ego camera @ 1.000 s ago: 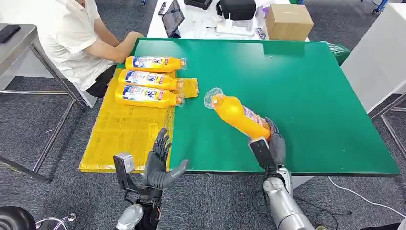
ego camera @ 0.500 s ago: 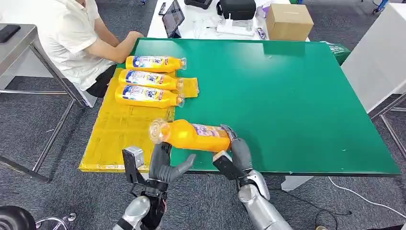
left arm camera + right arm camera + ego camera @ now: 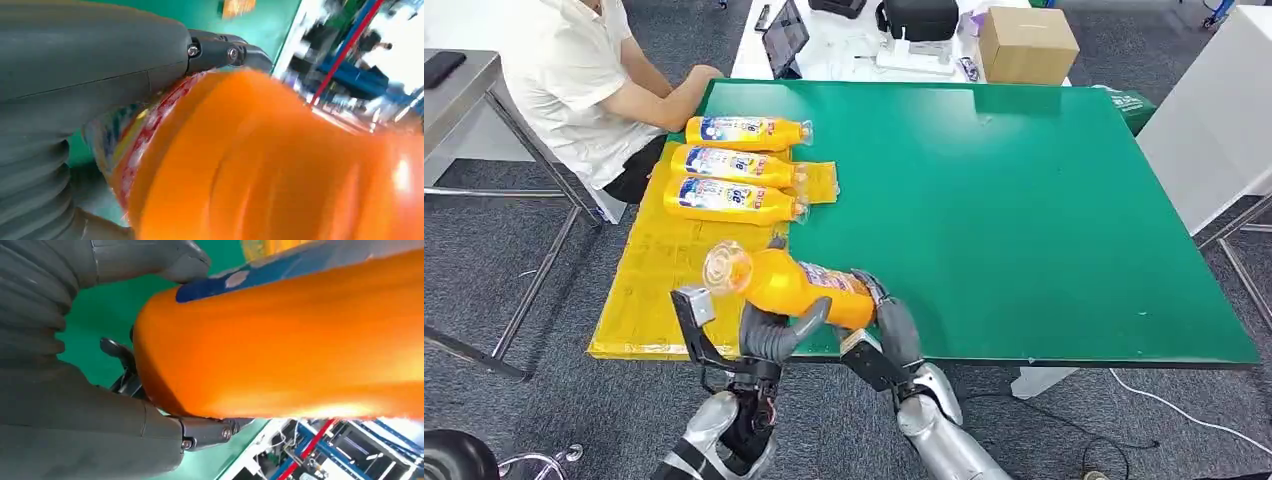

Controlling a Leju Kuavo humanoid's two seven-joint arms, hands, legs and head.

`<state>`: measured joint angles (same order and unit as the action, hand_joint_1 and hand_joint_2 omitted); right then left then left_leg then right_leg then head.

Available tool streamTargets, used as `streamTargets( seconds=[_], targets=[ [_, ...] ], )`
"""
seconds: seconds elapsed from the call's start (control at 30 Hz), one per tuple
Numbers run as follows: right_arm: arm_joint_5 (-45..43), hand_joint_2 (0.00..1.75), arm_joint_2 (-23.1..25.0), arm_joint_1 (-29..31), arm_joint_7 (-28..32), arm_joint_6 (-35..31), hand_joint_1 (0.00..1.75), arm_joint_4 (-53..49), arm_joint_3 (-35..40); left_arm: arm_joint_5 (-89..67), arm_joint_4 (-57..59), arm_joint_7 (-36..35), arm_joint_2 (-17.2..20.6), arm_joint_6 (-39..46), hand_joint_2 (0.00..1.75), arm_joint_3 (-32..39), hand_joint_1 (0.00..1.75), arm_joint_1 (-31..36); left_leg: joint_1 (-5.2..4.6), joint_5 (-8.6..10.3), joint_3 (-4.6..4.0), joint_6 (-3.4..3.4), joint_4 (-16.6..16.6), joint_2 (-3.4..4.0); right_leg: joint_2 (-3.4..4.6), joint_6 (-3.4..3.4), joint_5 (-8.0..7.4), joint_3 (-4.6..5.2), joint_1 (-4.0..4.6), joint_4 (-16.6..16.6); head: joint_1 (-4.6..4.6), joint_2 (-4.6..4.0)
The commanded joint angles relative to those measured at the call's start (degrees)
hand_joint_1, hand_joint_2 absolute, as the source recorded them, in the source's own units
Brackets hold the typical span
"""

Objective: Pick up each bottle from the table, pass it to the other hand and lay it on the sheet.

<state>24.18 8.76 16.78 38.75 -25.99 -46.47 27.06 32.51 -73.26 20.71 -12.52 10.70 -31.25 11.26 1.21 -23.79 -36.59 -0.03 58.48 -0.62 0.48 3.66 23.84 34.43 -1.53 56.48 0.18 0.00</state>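
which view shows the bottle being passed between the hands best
The head view: the whole orange bottle shows, cap to base, between the left hand and right hand at the table edge. Both wrist views show just a close, partly blurred stretch of its orange side.

Silver rounded forearms; dark grey left hand (image 3: 769,335) and right hand (image 3: 892,330), ribbed grey wrist covers, small screws at finger hinges.

Three bottles (image 3: 742,165) lying side by side on the sheet's (image 3: 669,285) far end, at the table's (image 3: 1044,220) left edge. Fourth bottle (image 3: 789,283) above the near edge, between left hand (image 3: 769,335) and right hand (image 3: 892,330). Person (image 3: 574,80) seated beyond the far-left corner.
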Motion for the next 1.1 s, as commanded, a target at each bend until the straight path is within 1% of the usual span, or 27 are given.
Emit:
streamTargets(
  seconds=[0.03,0.07,0.1,0.17,0.23,0.3,0.33,0.37,0.4,0.43,0.47,0.5,0.53,0.57,0.6,0.63,0.67,0.73,0.8,0.83,0.87,0.9,0.93,0.97,1.0,1.07,1.1],
  targets=[
    [-0.4,1.75,0.3,3.5,0.8,0.7,1.75,4.7,5.1,5.5,0.0,-2.1,1.2,-3.8,1.75,-1.8,1.54,1.2,0.01,-0.06,0.16,0.06,0.0,0.14,0.07,-0.13,0.02,-0.13,0.04,0.0,0.02,0.0],
    [-0.4,1.75,0.3,3.5,0.8,0.7,1.75,4.7,5.1,5.5,0.0,-2.1,1.2,-3.8,1.75,-1.8,1.69,1.2,0.03,-0.12,0.33,0.08,0.0,0.21,0.1,-0.22,0.06,-0.29,0.08,0.0,-0.05,0.0],
    [-0.3,1.75,0.2,3.5,0.6,0.7,1.75,4.8,5.5,5.8,0.2,-1.2,1.0,-4.1,1.75,-1.6,1.75,1.4,0.04,-0.15,0.37,0.09,0.0,0.24,0.11,-0.24,0.07,-0.31,0.11,0.0,0.0,0.0],
    [-0.4,1.75,0.1,3.4,0.4,0.9,1.75,5.1,5.7,6.2,-0.4,-0.2,0.8,-4.4,1.75,-1.0,1.75,1.3,0.01,-0.04,0.14,0.05,0.0,0.02,-0.04,-0.13,0.03,-0.13,0.04,0.0,0.02,0.0],
    [-0.6,1.75,0.1,3.3,0.5,1.4,1.75,5.6,6.0,6.7,-1.4,0.2,0.8,-5.1,1.75,-0.7,1.75,1.1,0.01,-0.04,0.11,0.04,0.0,0.09,0.03,-0.11,0.02,-0.09,0.04,0.0,0.0,0.0],
    [-0.6,1.75,0.1,3.2,0.7,1.3,1.71,5.8,6.2,6.8,-1.8,0.2,0.9,-5.2,1.75,-0.5,1.75,1.0,0.04,-0.13,0.31,0.07,0.0,0.13,0.01,-0.2,0.09,-0.3,0.1,-0.1,0.0,0.0],
    [-0.8,1.75,0.2,3.1,0.9,1.6,1.59,5.9,6.2,6.8,-1.9,0.2,1.0,-5.4,1.75,-0.5,1.75,1.0,0.03,-0.07,0.21,0.06,0.0,0.04,-0.05,-0.16,0.07,-0.22,0.07,0.0,0.0,0.0],
    [-1.6,1.75,0.3,2.9,1.2,2.3,1.38,5.9,6.0,6.9,-1.8,0.2,1.1,-5.7,1.75,-0.5,1.75,1.1,0.03,-0.1,0.29,0.07,0.0,0.04,-0.07,-0.2,0.1,-0.3,0.09,-0.1,0.0,0.0],
    [-1.9,1.75,0.4,2.8,1.2,3.1,0.72,5.9,6.2,6.9,-1.8,0.3,1.1,-5.9,1.75,-0.5,1.75,1.0,0.04,-0.13,0.33,0.07,0.0,0.06,-0.06,-0.2,0.12,-0.33,0.09,-0.1,0.0,0.0],
    [-2.3,1.75,0.4,2.7,1.2,4.0,0.03,5.8,6.4,6.8,-2.0,0.7,1.0,-6.0,1.75,-0.3,1.75,0.9,0.03,-0.05,0.15,0.05,0.0,0.04,-0.04,-0.13,0.04,-0.15,0.06,-0.1,0.0,0.0],
    [-2.5,1.75,0.3,2.2,1.2,5.0,0.0,5.1,7.1,6.0,-2.2,1.7,1.0,-5.6,1.75,0.0,1.75,1.0,0.07,-0.2,0.52,0.11,0.0,0.09,-0.06,-0.3,0.16,-0.53,0.15,-0.1,0.0,0.0],
    [-2.6,1.75,0.4,2.1,1.2,5.8,0.0,5.1,7.6,5.2,-2.1,2.2,0.9,-4.8,1.75,0.1,1.75,1.2,0.02,-0.05,0.15,0.04,0.0,0.03,-0.05,-0.13,0.05,-0.14,0.06,0.0,0.0,0.0],
    [-2.2,1.75,0.2,1.8,1.2,6.1,0.0,4.8,8.5,4.1,-1.7,3.1,0.9,-3.2,1.75,0.7,1.75,1.6,0.03,-0.09,0.25,0.06,0.0,0.05,-0.05,-0.18,0.08,-0.24,0.08,0.0,0.0,0.0],
    [-2.2,1.75,0.2,1.6,1.2,6.0,0.0,4.7,8.6,4.2,-1.7,3.1,1.0,-3.2,1.75,0.8,1.75,1.7,0.03,-0.05,0.17,0.04,0.0,0.03,-0.05,-0.14,0.05,-0.15,0.06,0.0,0.0,0.0],
    [-2.2,0.0,0.0,1.0,1.2,5.7,0.0,4.1,8.9,2.0,-1.1,4.5,1.0,-0.6,1.75,1.3,1.75,2.2,0.05,-0.1,0.28,0.06,0.0,0.03,-0.08,-0.2,0.09,-0.27,0.1,-0.1,0.0,0.0],
    [-2.0,0.0,0.1,0.3,1.2,4.7,0.0,3.8,9.1,1.0,-1.0,5.3,1.3,1.0,1.75,2.1,1.75,2.5,0.04,-0.04,0.14,0.04,0.0,-0.01,-0.08,-0.13,0.05,-0.14,0.07,0.0,0.0,0.0],
    [-2.0,0.0,0.1,0.1,1.2,4.5,0.0,3.7,9.2,1.0,-1.0,5.3,1.6,0.9,1.75,2.4,1.75,2.7,0.05,-0.08,0.29,0.06,0.0,-0.01,-0.12,-0.2,0.09,-0.29,0.1,-0.1,0.0,0.0],
    [-1.9,0.0,0.1,-0.1,1.2,4.4,0.0,3.6,9.3,1.0,-0.9,5.3,1.8,0.9,1.75,2.6,1.75,2.7,0.04,-0.04,0.16,0.04,0.0,0.01,-0.07,-0.15,0.05,-0.15,0.08,0.0,0.0,0.0],
    [-1.7,0.0,-0.3,-0.5,1.2,3.1,0.0,1.9,9.8,1.0,-0.9,5.5,1.3,2.0,1.75,3.3,1.75,2.4,0.02,-0.04,0.17,0.04,0.0,0.0,-0.08,-0.15,0.06,-0.15,0.05,0.0,0.0,0.0],
    [-4.2,0.0,-1.3,-2.8,1.2,3.6,0.0,-2.1,10.5,1.1,-1.8,5.8,1.6,3.4,1.75,4.5,1.75,1.8,0.06,-0.11,0.33,0.07,0.0,0.05,-0.07,-0.24,0.1,-0.31,0.11,-0.1,0.0,0.0],
    [-5.0,0.0,-2.4,-5.5,1.2,2.9,0.0,-5.8,11.1,-0.8,-3.5,7.9,2.6,5.3,1.75,5.8,1.75,1.0,0.03,-0.07,0.22,0.06,0.0,0.03,-0.07,-0.18,0.08,-0.2,0.07,0.0,0.0,0.0],
    [-4.7,0.0,-3.3,-7.6,1.2,1.7,0.0,-8.0,11.3,-1.7,-5.0,8.7,3.2,6.4,1.75,6.9,1.75,0.2,0.06,-0.06,0.17,0.04,0.0,-0.01,-0.09,-0.15,0.07,-0.17,0.09,-0.1,0.0,0.0],
    [-4.4,0.0,-4.3,-10.5,1.2,-0.9,0.0,-10.8,10.0,-4.3,-7.1,9.8,3.9,9.3,1.75,9.0,1.75,-0.6,0.05,-0.11,0.31,0.06,-0.1,0.0,-0.11,-0.21,0.12,-0.3,0.1,-0.1,0.0,0.0],
    [-4.2,1.75,-4.7,-11.7,1.2,-2.0,0.0,-12.0,9.0,-6.1,-7.7,9.6,4.4,10.7,1.75,9.6,1.75,-0.8,0.05,-0.08,0.24,0.04,-0.1,-0.05,-0.14,-0.16,0.1,-0.26,0.09,-0.1,0.04,0.0],
    [-3.8,1.75,-5.7,-13.4,1.2,-4.0,0.0,-13.2,7.5,-7.2,-8.5,9.7,4.7,11.8,1.75,11.3,1.75,-1.1,0.07,-0.13,0.38,0.06,-0.1,-0.08,-0.19,-0.22,0.16,-0.42,0.12,-0.1,0.02,0.0],
    [-3.6,1.75,-6.6,-14.1,1.2,-3.7,0.0,-14.2,6.8,-7.8,-8.8,9.0,4.6,11.3,1.75,12.3,1.75,-1.2,0.01,-0.05,0.18,0.03,-0.1,-0.04,-0.1,-0.12,0.08,-0.16,0.04,-0.1,0.0,0.0],
    [-3.3,1.75,-6.4,-14.1,1.2,-5.2,0.0,-14.0,6.0,-8.3,-8.6,9.2,4.5,11.6,1.75,12.3,1.75,-1.1,0.02,-0.09,0.18,0.01,-0.1,-0.02,-0.09,-0.14,0.1,-0.16,0.05,-0.1,0.02,0.0]
  ],
)
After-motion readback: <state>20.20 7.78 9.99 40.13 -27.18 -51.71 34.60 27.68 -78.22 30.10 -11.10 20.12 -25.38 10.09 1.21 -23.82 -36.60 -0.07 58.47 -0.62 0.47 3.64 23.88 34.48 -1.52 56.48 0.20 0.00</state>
